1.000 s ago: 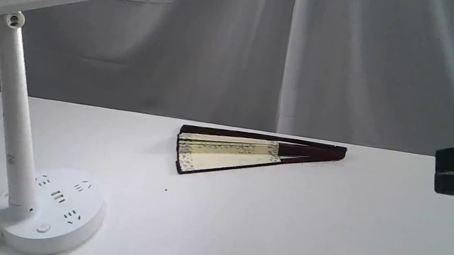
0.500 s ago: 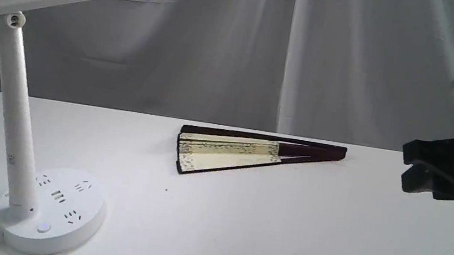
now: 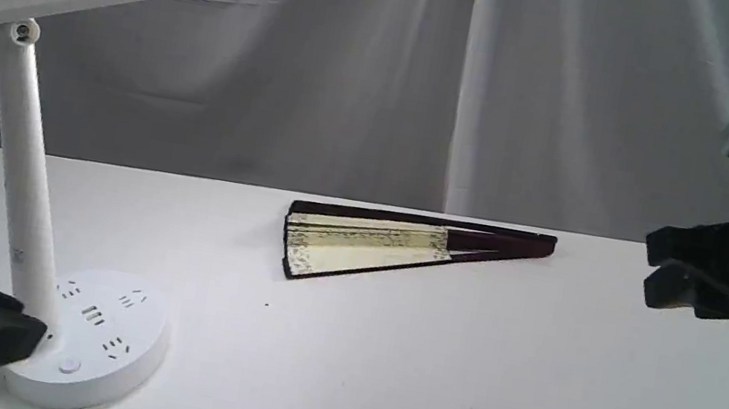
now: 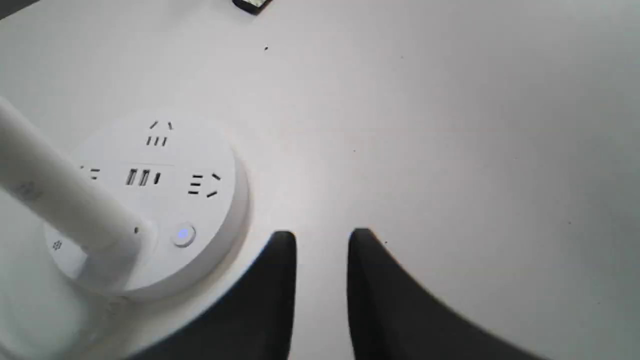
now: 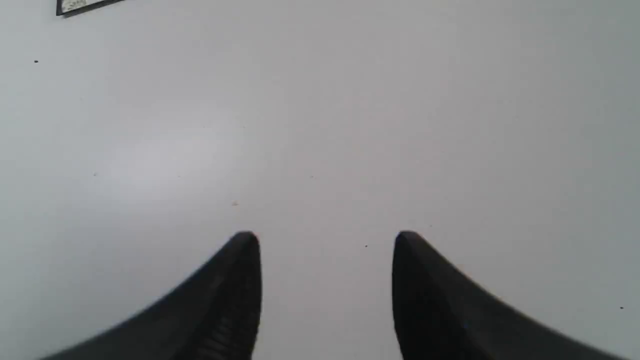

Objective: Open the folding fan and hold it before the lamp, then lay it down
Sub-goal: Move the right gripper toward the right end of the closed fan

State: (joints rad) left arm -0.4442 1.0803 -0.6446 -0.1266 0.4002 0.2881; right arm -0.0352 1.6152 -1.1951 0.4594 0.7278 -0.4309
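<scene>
Both left gripper (image 4: 322, 234) and right gripper (image 5: 326, 235) gape empty; the light, probably tearable folding fan (image 3: 365, 242) wants holding by its stiff guards (image 3: 513, 243).

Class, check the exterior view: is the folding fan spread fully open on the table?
No, the folding fan lies on the table only slightly parted, showing just a narrow wedge of cream pleats.
</scene>
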